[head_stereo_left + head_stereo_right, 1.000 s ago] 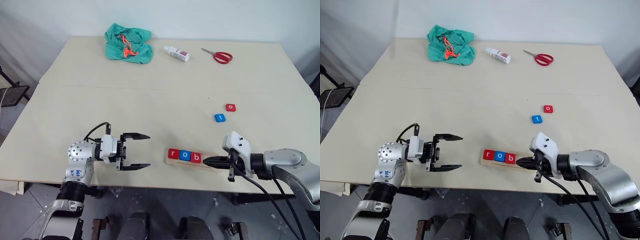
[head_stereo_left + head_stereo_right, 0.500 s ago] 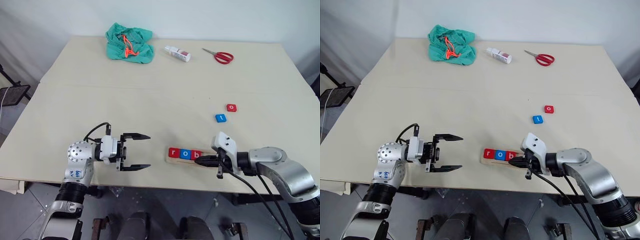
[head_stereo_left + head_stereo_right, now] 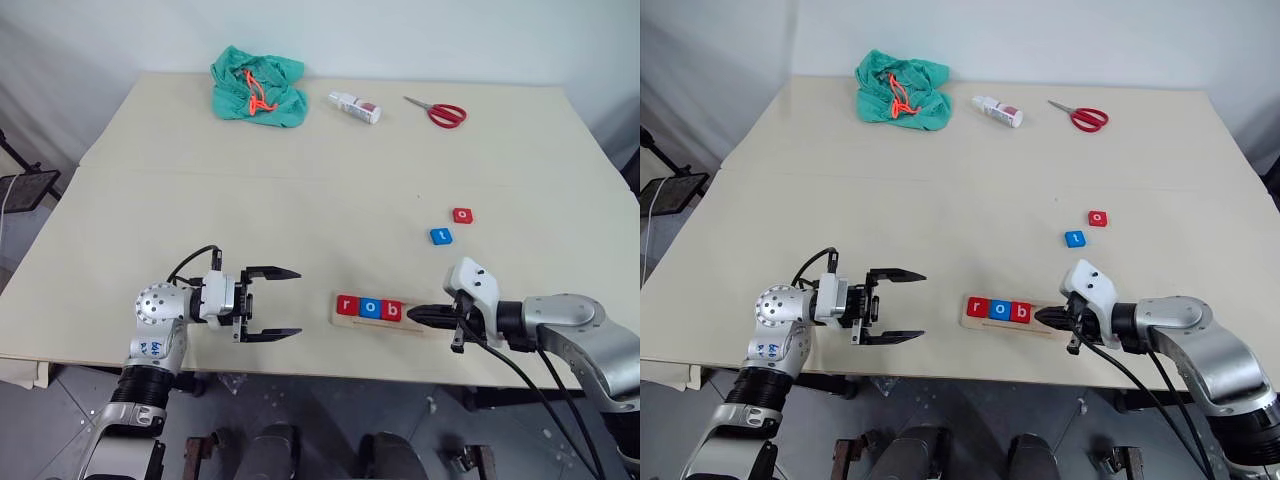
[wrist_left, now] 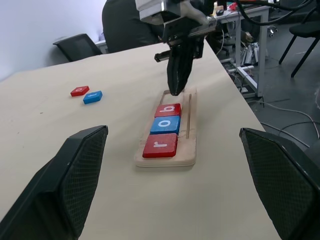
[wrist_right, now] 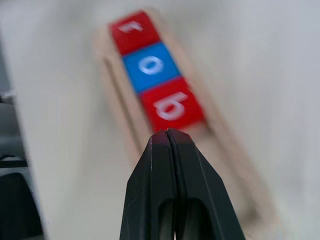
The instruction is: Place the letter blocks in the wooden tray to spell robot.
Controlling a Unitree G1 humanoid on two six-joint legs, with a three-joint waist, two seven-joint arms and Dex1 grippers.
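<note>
Near the front edge of the pale table (image 3: 300,180) lies the wooden tray (image 3: 383,322), with three letter blocks sitting in its left part: a red r (image 3: 347,305), a blue o (image 3: 370,307) and a red b (image 3: 393,311), side by side and touching. The right part of the tray's slot is bare. The right gripper (image 3: 415,313) has its two black fingers pressed together with nothing between them, and its tip hangs over the bare part of the tray just beside the b block; whether it touches the block cannot be told. The left gripper (image 3: 283,302) is well to the left of the tray, pointing toward it, with its fingers spread wide and nothing between them. Further back and to the right on the table lie the other two letter blocks, a blue t (image 3: 441,236) and a red o (image 3: 461,215), near each other but apart. Along the far side of the table are a crumpled green cloth (image 3: 256,85) with an orange cord, a small white bottle (image 3: 354,106) lying on its side, and red-handled scissors (image 3: 437,111).
</note>
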